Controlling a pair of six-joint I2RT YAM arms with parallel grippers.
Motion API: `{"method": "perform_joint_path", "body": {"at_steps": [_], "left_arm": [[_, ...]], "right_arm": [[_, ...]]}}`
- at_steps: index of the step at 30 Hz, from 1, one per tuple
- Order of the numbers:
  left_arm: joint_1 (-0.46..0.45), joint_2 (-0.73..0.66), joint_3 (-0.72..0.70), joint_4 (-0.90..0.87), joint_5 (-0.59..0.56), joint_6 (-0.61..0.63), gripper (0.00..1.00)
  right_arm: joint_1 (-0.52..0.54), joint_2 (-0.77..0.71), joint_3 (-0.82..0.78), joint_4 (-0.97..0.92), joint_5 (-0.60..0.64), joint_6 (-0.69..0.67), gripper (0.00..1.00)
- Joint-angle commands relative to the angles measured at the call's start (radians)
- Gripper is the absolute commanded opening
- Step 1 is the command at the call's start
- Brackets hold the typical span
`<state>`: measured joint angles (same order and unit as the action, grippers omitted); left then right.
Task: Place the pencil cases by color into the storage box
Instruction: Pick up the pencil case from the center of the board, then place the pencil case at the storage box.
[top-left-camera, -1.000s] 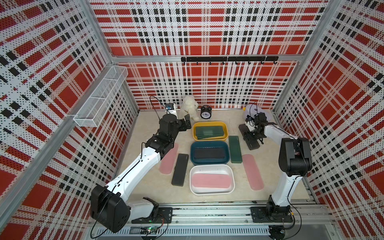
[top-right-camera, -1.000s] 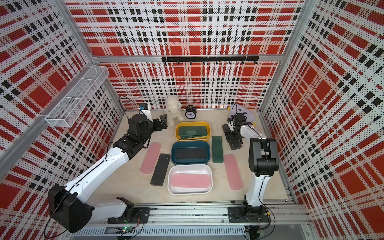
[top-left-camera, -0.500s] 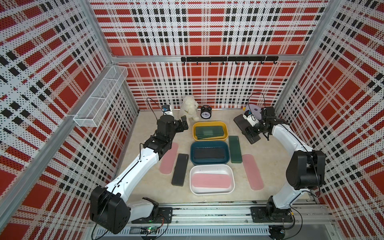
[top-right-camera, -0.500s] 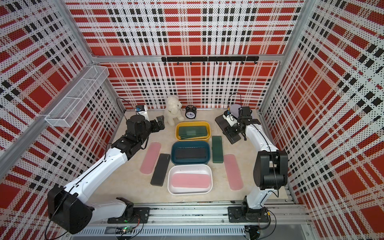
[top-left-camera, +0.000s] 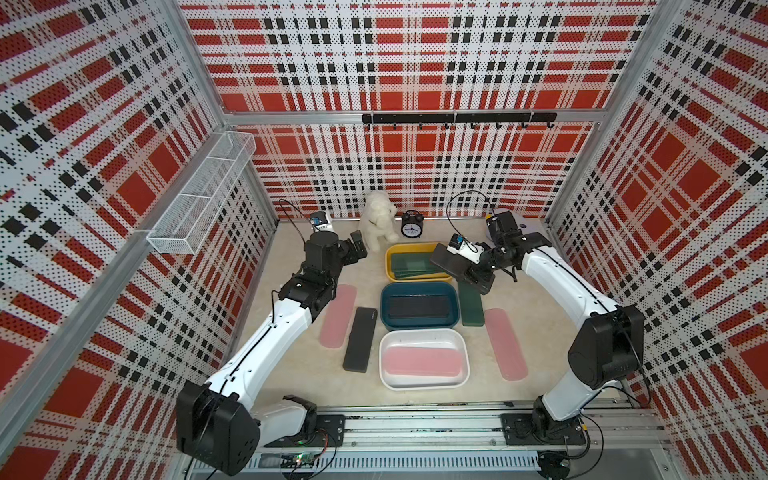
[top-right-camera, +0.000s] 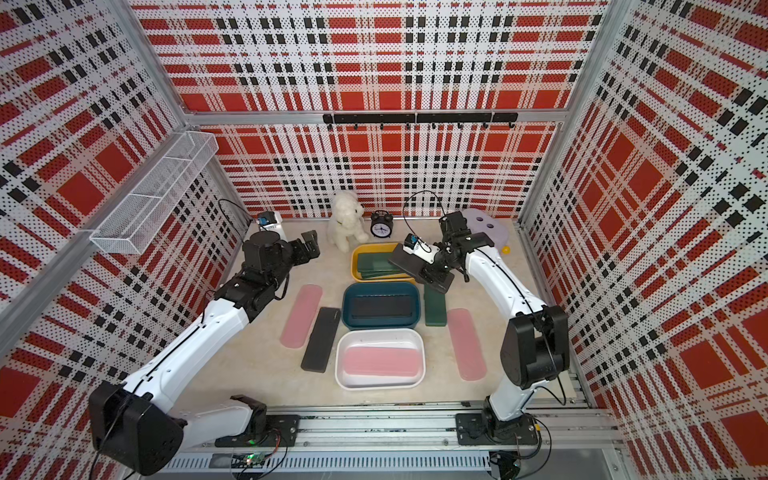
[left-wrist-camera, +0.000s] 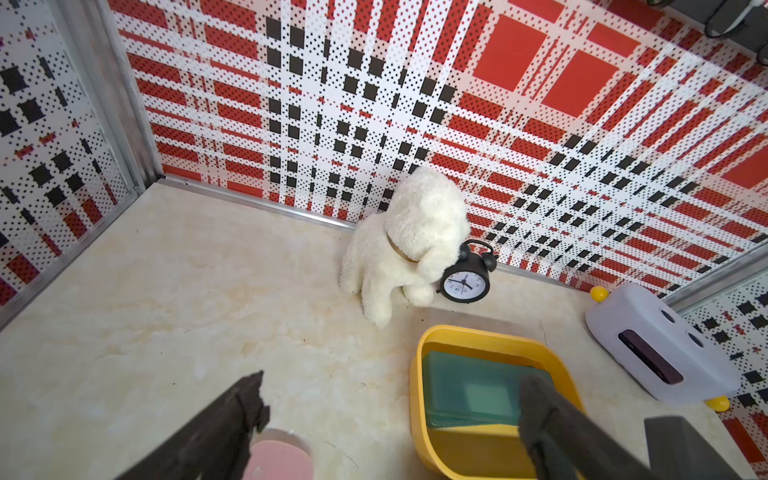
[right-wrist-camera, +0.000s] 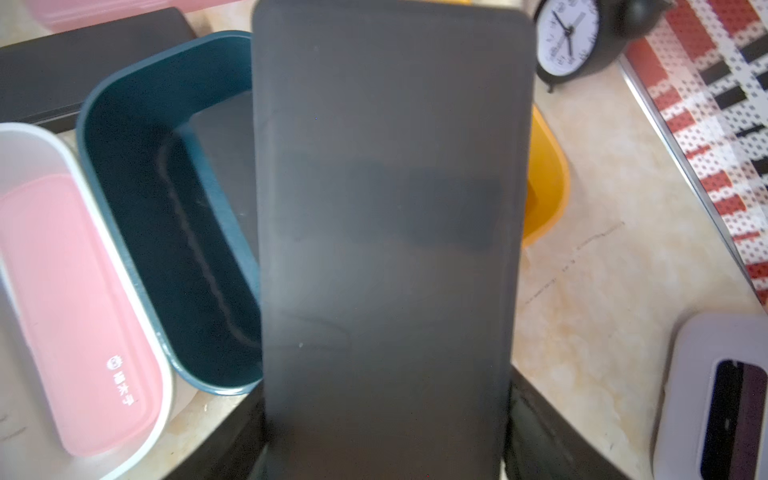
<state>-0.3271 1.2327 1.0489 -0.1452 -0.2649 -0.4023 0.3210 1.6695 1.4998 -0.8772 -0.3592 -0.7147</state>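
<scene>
The right hand (top-left-camera: 478, 272) is gripping a black case (top-left-camera: 451, 266) across its width, jaws held apart by it, and is holding it tilted in the air; the case's free end is hanging over the near end of the yellow tub (top-left-camera: 388, 268), where green cases (top-left-camera: 409, 264) are lying; under this hand the far end of a loose green case (top-left-camera: 471, 309) is resting on the worktop (top-left-camera: 544, 332); beside and below the hand the blue tub (top-left-camera: 384, 305) is holding a second black case (top-left-camera: 419, 306); farther back toward the arm's base the white tub (top-left-camera: 383, 353) is holding a pink case (top-left-camera: 422, 361), and a loose pink case (top-left-camera: 505, 343) is lying beside the arm; bare worktop is lying open behind the hand toward the side wall. The left hand (top-left-camera: 358, 248) is standing wide open and empty above bare worktop; a plush dog (top-left-camera: 376, 220) is sitting just ahead of it; back along its arm another pink case (top-left-camera: 338, 316) and a third black case (top-left-camera: 360, 338) are lying side by side.
</scene>
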Motion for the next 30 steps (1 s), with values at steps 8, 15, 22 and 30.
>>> {"method": "perform_joint_path", "body": {"at_steps": [8,15,22,30], "left_arm": [[0.027,-0.036,-0.023,-0.011,0.014,-0.023,0.99],[0.036,-0.039,-0.027,-0.017,0.016,-0.021,0.99],[0.045,-0.048,-0.032,-0.024,0.007,-0.023,0.99],[0.062,-0.059,-0.045,-0.033,-0.004,-0.027,0.99]], "right_arm": [[0.13,0.036,0.078,-0.095,0.018,-0.098,0.5],[0.201,0.116,0.135,-0.138,0.027,-0.143,0.5],[0.261,0.213,0.215,-0.199,0.059,-0.184,0.5],[0.286,0.295,0.267,-0.219,0.084,-0.192,0.5]]}}
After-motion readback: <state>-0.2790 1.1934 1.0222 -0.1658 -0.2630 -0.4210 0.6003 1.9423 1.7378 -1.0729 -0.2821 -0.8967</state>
